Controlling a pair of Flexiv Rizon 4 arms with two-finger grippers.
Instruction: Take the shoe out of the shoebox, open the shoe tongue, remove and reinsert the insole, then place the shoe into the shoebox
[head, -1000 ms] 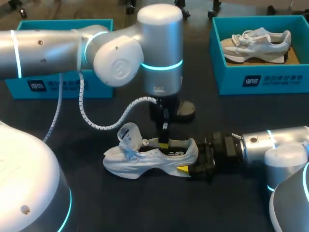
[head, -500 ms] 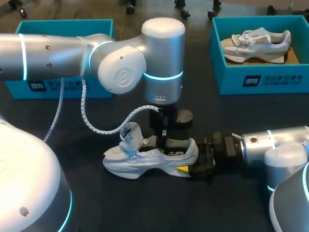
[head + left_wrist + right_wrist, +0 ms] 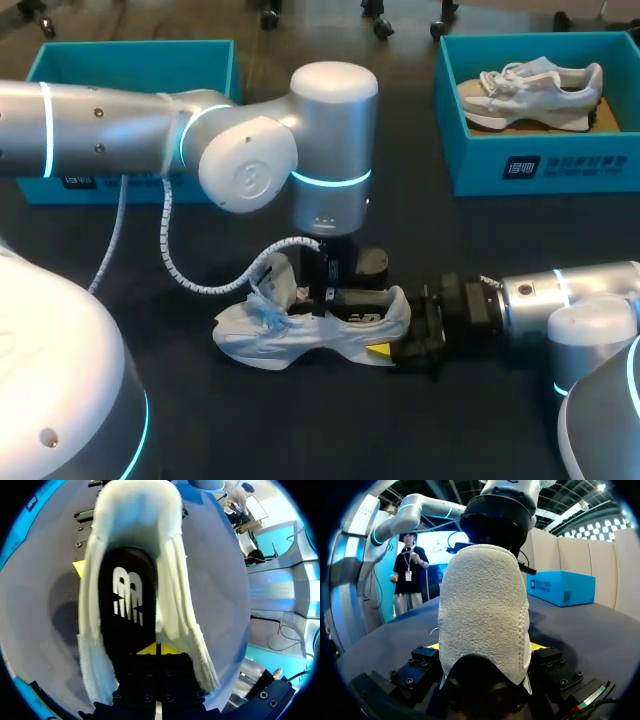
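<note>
Dark table point(image 3: 300, 430): right gripper point(image 3: 485, 647) clamps shoe point(image 3: 270, 335) heel; left gripper point(image 3: 156, 649) closed, touching insole point(image 3: 127, 595)

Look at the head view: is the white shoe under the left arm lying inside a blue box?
No, the white shoe lies on the dark table, outside the left box and the right box.

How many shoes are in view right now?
2. One white shoe lies on the table mid-scene; one grey shoe sits in the right shoebox. The left shoebox is partly hidden behind the left arm, so another may be inside.
</note>
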